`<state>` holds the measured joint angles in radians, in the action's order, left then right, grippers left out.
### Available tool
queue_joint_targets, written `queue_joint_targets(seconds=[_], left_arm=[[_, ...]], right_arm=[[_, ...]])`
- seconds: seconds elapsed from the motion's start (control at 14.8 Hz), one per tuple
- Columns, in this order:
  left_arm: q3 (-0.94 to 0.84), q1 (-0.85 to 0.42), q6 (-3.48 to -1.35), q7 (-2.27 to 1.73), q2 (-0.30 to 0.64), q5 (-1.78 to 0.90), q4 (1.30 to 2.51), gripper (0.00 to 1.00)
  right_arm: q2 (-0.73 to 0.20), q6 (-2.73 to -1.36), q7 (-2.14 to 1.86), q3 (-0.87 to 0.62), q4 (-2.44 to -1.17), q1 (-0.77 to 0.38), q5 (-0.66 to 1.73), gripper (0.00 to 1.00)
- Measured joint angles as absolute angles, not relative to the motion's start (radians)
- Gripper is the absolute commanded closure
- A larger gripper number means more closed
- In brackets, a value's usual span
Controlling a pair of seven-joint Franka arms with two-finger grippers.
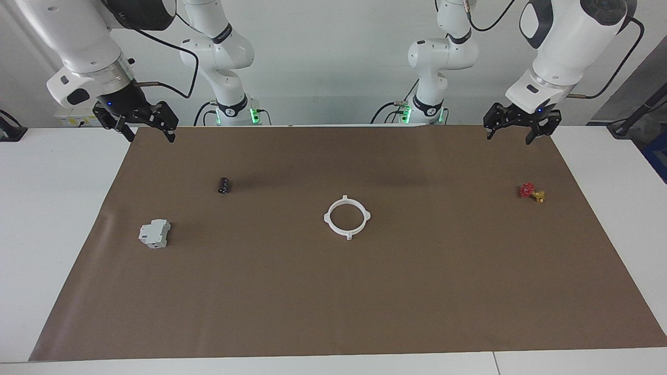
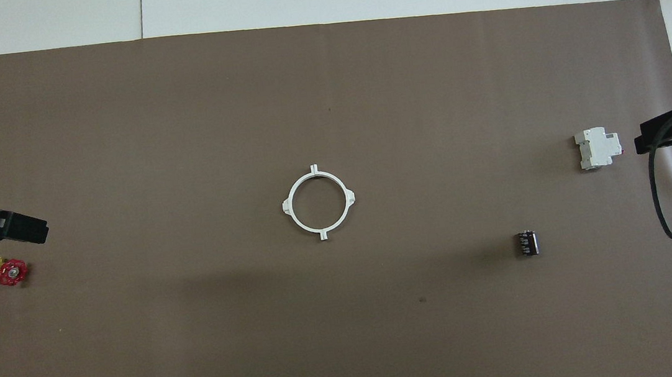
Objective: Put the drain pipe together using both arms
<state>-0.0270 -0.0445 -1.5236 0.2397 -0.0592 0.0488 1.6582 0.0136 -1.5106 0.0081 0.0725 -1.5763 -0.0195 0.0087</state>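
Now the drain pipe [image 1: 347, 216] lies as one closed white ring on the brown mat [image 1: 344, 302] at the middle of the counter, with nothing touching it. The left hand [image 1: 508, 132] hangs open and empty over the mat's left end, and the right hand [image 1: 151, 133] hangs open and empty over the mat's right end.

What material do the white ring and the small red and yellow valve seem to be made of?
The white ring looks like thin moulded plastic: uniform matte white, with small tabs around its rim. The valve seems to be metal, though this is less sure: its body is yellow like brass and its handwheel red, perhaps painted. The surface detail is too small to confirm.
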Motion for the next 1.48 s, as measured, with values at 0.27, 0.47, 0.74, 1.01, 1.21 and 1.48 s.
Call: queue_joint_targets(seconds=[0.27, 0.47, 0.74, 1.01, 1.21, 1.48], left_arm=[[-0.021, -0.008, -1.515, 0.253, -0.057, 0.028, 1.631, 0.0], [-0.023, -0.008, -1.52, 0.222, -0.054, 0.021, 1.631, 0.0], [-0.024, -0.008, -1.527, 0.19, -0.054, 0.02, 1.629, 0.0], [0.015, -0.06, -1.532, 0.154, -0.054, 0.018, 1.629, 0.0], [0.059, -0.1, -1.536, 0.138, -0.054, 0.018, 1.629, 0.0], [0.064, -0.1, -1.537, 0.135, -0.054, 0.018, 1.629, 0.0]], right_arm=[[0.014, -1.511, 0.008, 0.072, -1.576, -0.019, 0.009, 0.0], [0.014, -1.511, 0.008, 0.072, -1.576, -0.019, 0.009, 0.0], [0.014, -1.511, 0.008, 0.072, -1.576, -0.019, 0.009, 0.0], [0.014, -1.511, 0.008, 0.072, -1.576, -0.019, 0.009, 0.0], [0.014, -1.511, 0.008, 0.072, -1.576, -0.019, 0.009, 0.0], [0.014, -1.511, 0.008, 0.072, -1.576, -0.019, 0.009, 0.0]])
